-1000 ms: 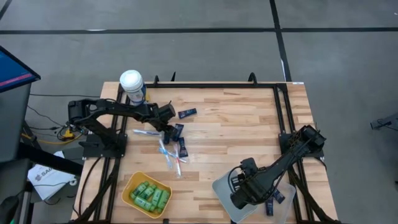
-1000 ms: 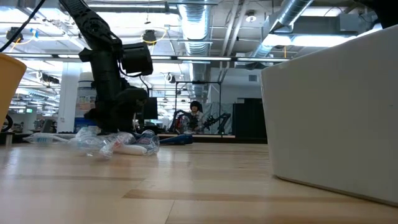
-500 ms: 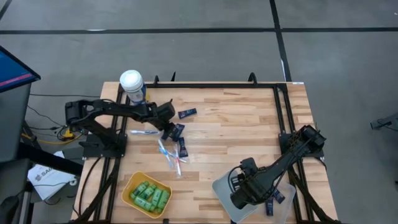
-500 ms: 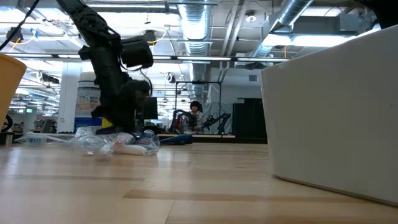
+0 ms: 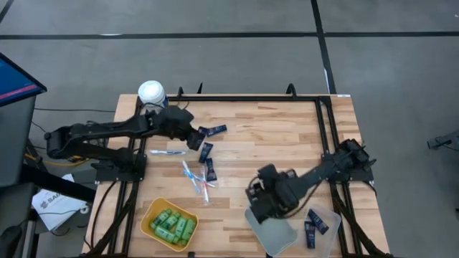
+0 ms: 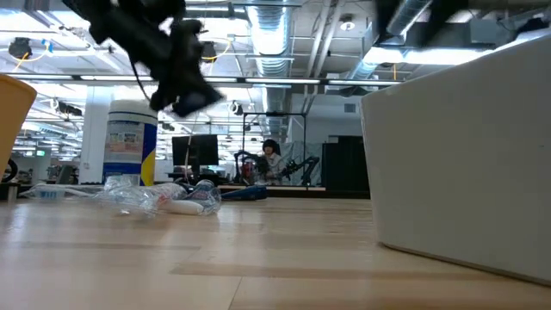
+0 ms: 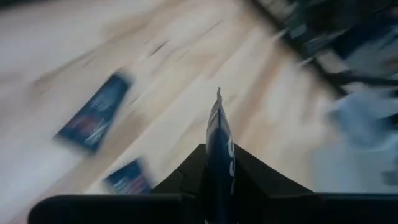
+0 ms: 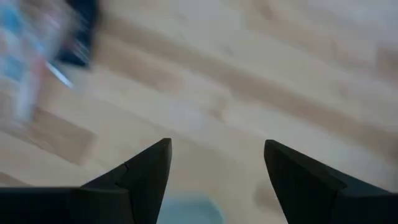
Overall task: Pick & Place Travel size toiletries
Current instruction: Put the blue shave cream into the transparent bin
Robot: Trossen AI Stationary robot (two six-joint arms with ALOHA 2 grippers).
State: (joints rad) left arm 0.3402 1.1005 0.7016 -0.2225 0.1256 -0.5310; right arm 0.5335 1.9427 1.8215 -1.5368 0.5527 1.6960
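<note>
While left gripper (image 7: 219, 163) pinches navy tube (image 7: 219, 143) (blurred) — right gripper (image 8: 214, 163) gapes.

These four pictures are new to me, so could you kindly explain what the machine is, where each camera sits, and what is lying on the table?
It is a robot with two dark arms at a wooden table, each ending in a two-finger claw. One picture looks straight down, one looks level across the tabletop, and two come from cameras on the wrists. The left claw, near the white-lidded canister, is shut on a dark navy tube, lifted off the wood. The right claw hangs open by the white bin, which is empty. Loose tubes and thin toothbrush-like sticks lie mid-table, and green bottles fill a yellow tray.
</note>
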